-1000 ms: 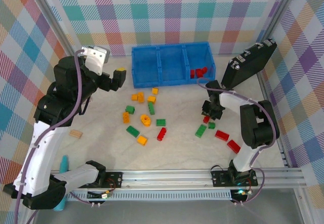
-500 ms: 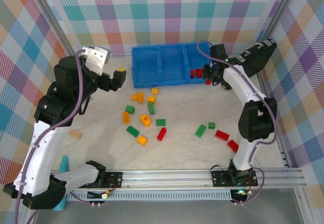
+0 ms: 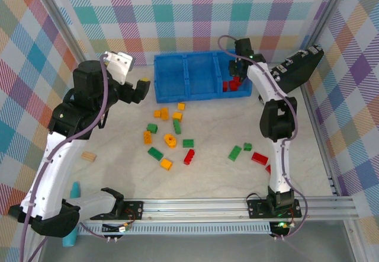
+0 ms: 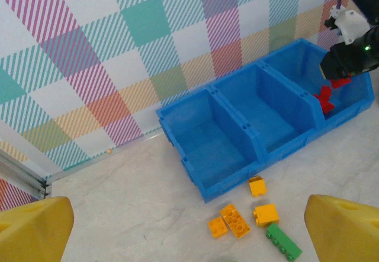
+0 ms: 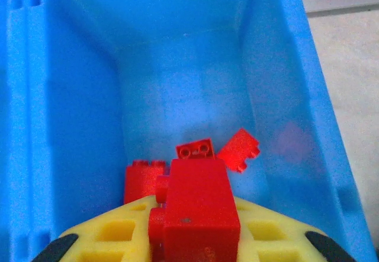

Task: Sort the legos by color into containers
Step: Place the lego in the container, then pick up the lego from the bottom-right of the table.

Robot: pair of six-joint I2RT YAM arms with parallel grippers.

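Observation:
My right gripper (image 5: pixel 198 235) is shut on a red lego (image 5: pixel 198 205) and holds it above the right container of the blue tray (image 3: pixel 189 96). Three red legos (image 5: pixel 142 179) lie on that container's floor. The left and middle containers (image 4: pixel 213 143) hold nothing. My left gripper (image 4: pixel 189 235) hangs open to the left of the tray, its yellow fingertips (image 4: pixel 32 229) far apart over bare table. Orange legos (image 4: pixel 237 220) and a green one (image 4: pixel 283 241) lie just in front of the tray. More legos in red, green and orange (image 3: pixel 170 140) are scattered across the middle of the table.
A black case (image 3: pixel 293 72) leans against the right wall next to the tray. A tan wooden block (image 3: pixel 89 156) lies at the left, and a teal object (image 3: pixel 74 191) stands by the left arm's base. Plaid walls close three sides; a metal rail (image 3: pixel 237 205) runs along the front.
The right arm lifted a red lego from the table at the right and carried it back to above the tray's right container. The left arm shifted slightly, still open.

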